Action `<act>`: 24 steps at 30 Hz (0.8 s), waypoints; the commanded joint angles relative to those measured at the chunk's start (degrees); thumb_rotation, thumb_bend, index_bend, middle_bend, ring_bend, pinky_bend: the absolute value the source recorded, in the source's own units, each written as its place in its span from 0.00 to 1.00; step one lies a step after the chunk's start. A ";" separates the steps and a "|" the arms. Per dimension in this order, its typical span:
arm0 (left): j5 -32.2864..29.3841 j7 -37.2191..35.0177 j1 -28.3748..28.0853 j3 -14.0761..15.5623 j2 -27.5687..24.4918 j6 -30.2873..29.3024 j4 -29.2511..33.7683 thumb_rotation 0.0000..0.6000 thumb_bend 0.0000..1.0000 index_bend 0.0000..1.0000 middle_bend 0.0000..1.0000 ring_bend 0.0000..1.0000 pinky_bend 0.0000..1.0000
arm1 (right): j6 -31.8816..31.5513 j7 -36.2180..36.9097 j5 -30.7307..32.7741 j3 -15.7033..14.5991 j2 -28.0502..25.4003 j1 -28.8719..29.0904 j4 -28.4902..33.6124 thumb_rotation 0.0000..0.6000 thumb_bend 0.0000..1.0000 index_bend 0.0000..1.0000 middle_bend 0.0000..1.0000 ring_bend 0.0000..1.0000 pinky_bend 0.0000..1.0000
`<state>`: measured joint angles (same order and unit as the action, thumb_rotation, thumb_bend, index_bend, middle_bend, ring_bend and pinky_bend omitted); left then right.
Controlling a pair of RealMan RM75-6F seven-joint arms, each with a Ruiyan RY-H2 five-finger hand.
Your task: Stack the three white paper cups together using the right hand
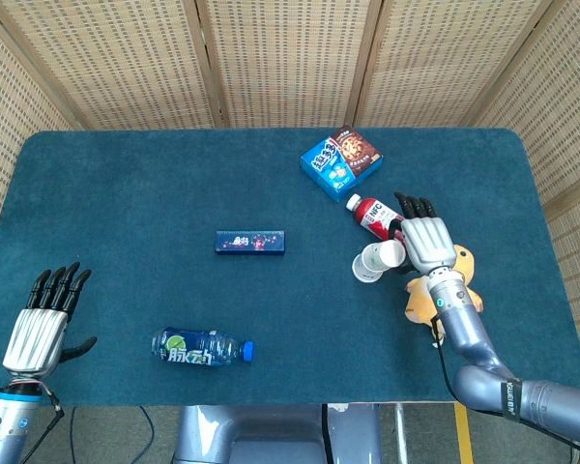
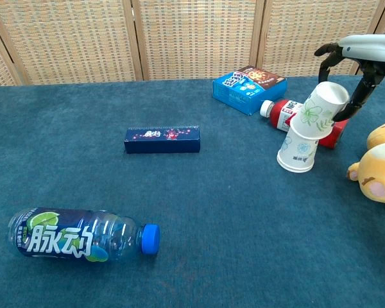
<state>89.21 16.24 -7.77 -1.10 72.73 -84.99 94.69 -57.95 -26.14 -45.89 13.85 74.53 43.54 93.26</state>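
A white paper cup with a green flower print [image 2: 316,110] [image 1: 391,253] is tilted, and its rim touches the top of a second white cup [image 2: 299,151] [image 1: 368,267]. That second cup stands upside down on the blue table [image 2: 244,212]. My right hand [image 2: 358,59] [image 1: 424,243] holds the flowered cup, with the thumb on one side and the fingers curled around the other. I see only two cups. My left hand [image 1: 44,323] rests open at the front left corner, fingers spread, holding nothing.
A red drink bottle [image 2: 279,110] lies just behind the cups, with a blue snack box [image 2: 249,88] beyond it. A yellow plush toy [image 2: 380,163] sits to the right under my right forearm. A dark blue box [image 2: 162,139] and a water bottle [image 2: 83,234] lie further left.
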 commanded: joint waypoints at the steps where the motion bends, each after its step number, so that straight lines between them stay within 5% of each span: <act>1: -0.02 0.10 -0.03 -0.04 0.04 0.01 -0.04 1.00 0.03 0.00 0.00 0.00 0.00 | 0.16 0.36 -0.30 -0.06 0.78 0.34 -0.95 1.00 0.17 0.52 0.00 0.00 0.00; 11: -0.42 0.28 -0.06 -0.20 0.25 0.22 -0.28 1.00 0.02 0.00 0.00 0.00 0.00 | 0.86 1.43 -0.83 -0.50 3.07 0.86 -3.91 1.00 0.17 0.30 0.00 0.00 0.00; 17: -0.50 -0.17 0.04 -0.25 -0.01 0.07 -0.26 1.00 0.02 0.00 0.00 0.00 0.00 | -1.17 2.63 -2.32 -1.28 0.37 -1.34 -1.10 1.00 0.17 0.26 0.00 0.00 0.00; 24: -0.34 -1.18 0.45 -0.27 -0.76 -0.67 0.30 1.00 0.02 0.00 0.00 0.00 0.00 | -8.32 7.96 -12.44 -4.93 -4.43 -8.29 4.30 1.00 0.17 0.23 0.00 0.00 0.00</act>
<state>88.87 15.08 -7.34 -1.38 71.99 -85.65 94.97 -63.28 -20.46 -54.40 10.74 72.08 38.13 95.53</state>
